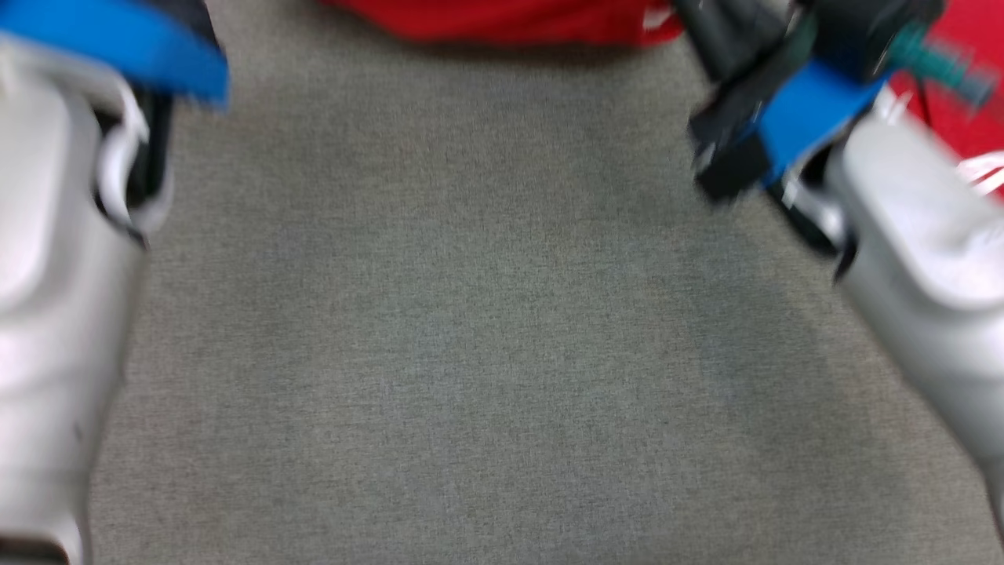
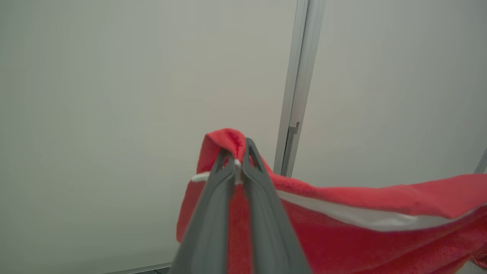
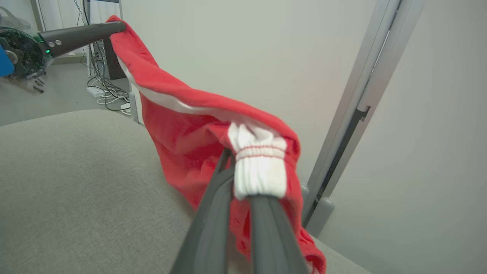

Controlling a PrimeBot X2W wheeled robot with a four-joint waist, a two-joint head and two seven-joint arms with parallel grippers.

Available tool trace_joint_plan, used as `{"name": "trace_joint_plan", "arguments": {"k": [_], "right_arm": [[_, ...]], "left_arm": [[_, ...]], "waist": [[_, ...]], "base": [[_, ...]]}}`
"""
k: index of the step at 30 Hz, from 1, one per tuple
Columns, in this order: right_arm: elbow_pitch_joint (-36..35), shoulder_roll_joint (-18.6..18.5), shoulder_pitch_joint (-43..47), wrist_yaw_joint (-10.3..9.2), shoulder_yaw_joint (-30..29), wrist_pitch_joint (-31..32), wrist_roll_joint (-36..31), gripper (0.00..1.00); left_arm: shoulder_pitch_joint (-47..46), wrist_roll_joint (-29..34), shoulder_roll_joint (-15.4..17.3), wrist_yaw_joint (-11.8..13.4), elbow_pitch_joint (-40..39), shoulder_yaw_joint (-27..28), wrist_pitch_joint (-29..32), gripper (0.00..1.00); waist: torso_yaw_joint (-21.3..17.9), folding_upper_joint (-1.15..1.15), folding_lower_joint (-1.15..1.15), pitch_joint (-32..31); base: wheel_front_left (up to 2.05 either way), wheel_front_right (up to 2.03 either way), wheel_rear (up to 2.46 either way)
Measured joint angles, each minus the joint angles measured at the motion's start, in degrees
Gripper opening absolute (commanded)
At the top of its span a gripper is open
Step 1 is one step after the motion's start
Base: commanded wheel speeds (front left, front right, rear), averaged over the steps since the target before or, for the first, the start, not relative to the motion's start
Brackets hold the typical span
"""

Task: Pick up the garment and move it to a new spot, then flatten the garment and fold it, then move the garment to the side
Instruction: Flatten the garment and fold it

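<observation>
Left wrist view — garment (image 2: 361, 232) lengthwise rightward

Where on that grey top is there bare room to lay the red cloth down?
The broad grey surface is bare between the left forearm and right forearm, up to the red garment. Crowded along the far edge and far right corner, where the garment hangs.

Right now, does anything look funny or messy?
Nothing is torn or spilled. The red garment hangs bunched in the air, pinched by the left pincer and, at its white cuff, by the right pincer.
</observation>
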Motion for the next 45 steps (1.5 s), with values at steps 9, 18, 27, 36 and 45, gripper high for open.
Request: {"name": "trace_joint_plan", "arguments": {"k": [9,18,27,36,45], "right_arm": [[-9.6,-1.8,22.4,0.0,1.8,0.0,2.2,0.0],[-15.1,-4.1,39.9,0.0,2.8,0.0,3.2,0.0],[-20.0,-4.8,51.5,0.0,4.4,1.0,3.8,0.0],[-24.3,-4.0,57.3,0.0,1.0,3.8,2.8,0.0],[-26.5,-1.3,56.6,0.0,-2.8,3.6,0.2,0.0]], "left_arm": [[29.6,2.0,-1.9,0.9,-9.4,8.3,0.0,0.0],[49.1,5.2,-7.1,2.8,-15.6,13.1,0.0,0.0],[60.2,6.8,-8.7,3.5,-19.4,15.4,0.0,0.0],[62.4,7.2,-8.7,4.0,-20.5,15.4,0.0,0.0],[54.1,9.9,-4.6,2.9,-21.4,13.8,3.2,0.0]], "waist": [[-0.1,0.0,-0.01,-5.9],[-0.1,0.0,-0.02,-11.3],[0.4,0.0,-0.02,-15.3],[0.8,0.0,-0.01,-16.1],[-0.8,0.0,0.0,-13.1]], "base": [[0.0,0.0,0.0],[0.0,0.0,0.0],[0.0,0.0,0.0],[0.0,0.0,0.0],[0.0,0.0,0.0]]}}
